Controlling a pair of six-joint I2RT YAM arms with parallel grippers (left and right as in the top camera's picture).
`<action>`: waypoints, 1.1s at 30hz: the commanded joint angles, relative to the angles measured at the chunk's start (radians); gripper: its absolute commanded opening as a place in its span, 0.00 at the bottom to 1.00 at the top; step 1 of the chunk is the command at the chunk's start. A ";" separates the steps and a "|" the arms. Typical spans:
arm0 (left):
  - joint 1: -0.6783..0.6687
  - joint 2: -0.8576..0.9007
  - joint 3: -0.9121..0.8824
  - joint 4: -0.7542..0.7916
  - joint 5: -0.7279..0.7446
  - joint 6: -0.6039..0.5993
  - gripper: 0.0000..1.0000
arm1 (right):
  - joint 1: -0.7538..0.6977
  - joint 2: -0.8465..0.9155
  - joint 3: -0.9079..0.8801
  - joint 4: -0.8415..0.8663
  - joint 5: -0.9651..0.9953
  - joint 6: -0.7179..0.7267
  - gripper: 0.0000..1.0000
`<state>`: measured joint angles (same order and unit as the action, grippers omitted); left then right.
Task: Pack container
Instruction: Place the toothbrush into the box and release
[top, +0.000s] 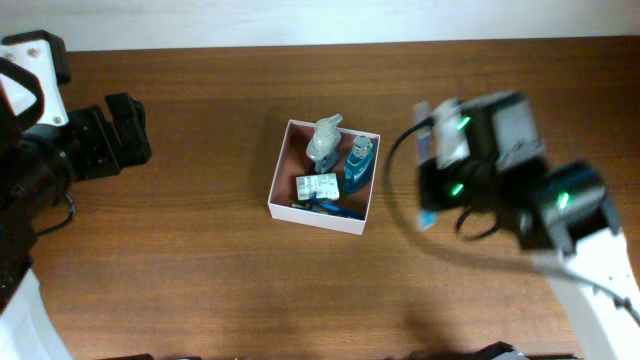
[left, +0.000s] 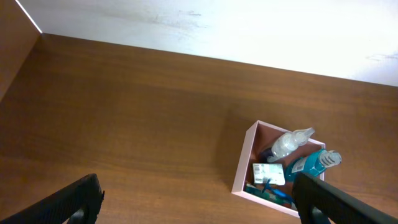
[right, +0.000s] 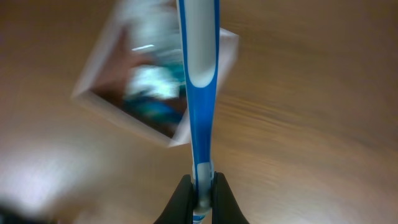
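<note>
Two arms flank the container (top: 330, 222), which sits open at mid-desk (top: 200, 270) holding a clear spray bottle (top: 324, 140), a blue bottle (top: 359, 162) and a green-and-white packet (top: 316, 186). Right arm (top: 500, 165), blurred, hangs just right of the box, its jaws pinched on a blue-and-white toothbrush (right: 199, 68). Left arm (top: 95, 140) sits well apart at the desk's left, jaws spread wide.

You see the container (top: 297, 150), square, white-walled, pinkish-brown inside, open-topped, slightly askew, mid-surface (top: 200, 280) nearer the far edge.
</note>
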<state>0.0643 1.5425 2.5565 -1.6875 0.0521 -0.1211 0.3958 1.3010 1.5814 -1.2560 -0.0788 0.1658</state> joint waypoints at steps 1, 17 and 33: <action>0.005 -0.011 0.002 0.000 0.000 0.002 0.99 | 0.210 0.026 -0.010 0.027 0.035 -0.142 0.04; 0.005 -0.011 0.002 0.000 0.000 0.002 0.99 | 0.330 0.507 -0.027 0.353 0.174 -0.745 0.04; 0.005 -0.011 0.002 0.000 0.000 0.002 0.99 | 0.311 0.398 0.216 0.139 0.161 -0.370 0.99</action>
<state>0.0643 1.5425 2.5565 -1.6875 0.0521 -0.1211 0.7040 1.8130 1.6821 -1.0492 0.0860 -0.4191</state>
